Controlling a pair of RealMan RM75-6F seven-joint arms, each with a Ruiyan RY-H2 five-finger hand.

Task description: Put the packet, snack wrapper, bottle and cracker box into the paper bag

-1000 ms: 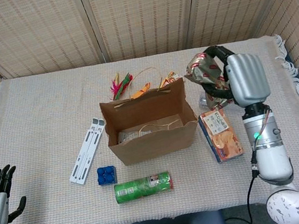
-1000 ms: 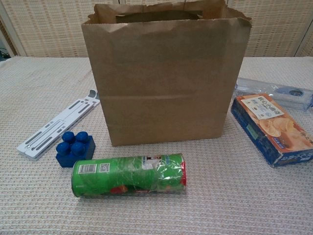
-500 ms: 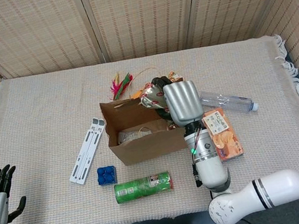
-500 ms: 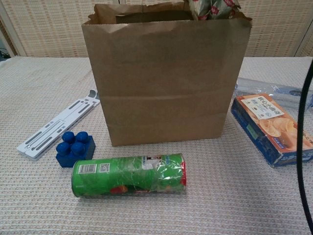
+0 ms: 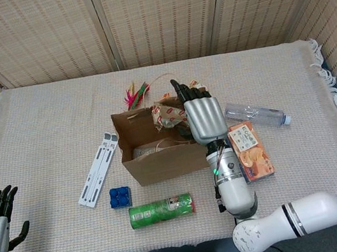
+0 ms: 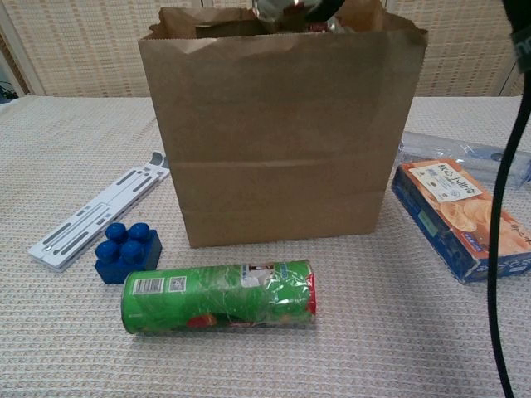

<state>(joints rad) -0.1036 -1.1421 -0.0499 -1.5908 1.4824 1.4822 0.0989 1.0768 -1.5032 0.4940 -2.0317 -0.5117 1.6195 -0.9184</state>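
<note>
Right hand [image 5: 204, 117] over paper bag [image 5: 161, 156], fingers spread, half hiding snack wrapper [image 5: 168, 113]; grip unclear.

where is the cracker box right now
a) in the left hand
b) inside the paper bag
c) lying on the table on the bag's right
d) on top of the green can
c: the cracker box lies flat on the table cloth just right of the paper bag, not yet packed.

table [image 5: 37, 115], paper bag [image 6: 274, 166], bottle [image 5: 257, 113], cracker box [image 5: 251, 151]
</note>
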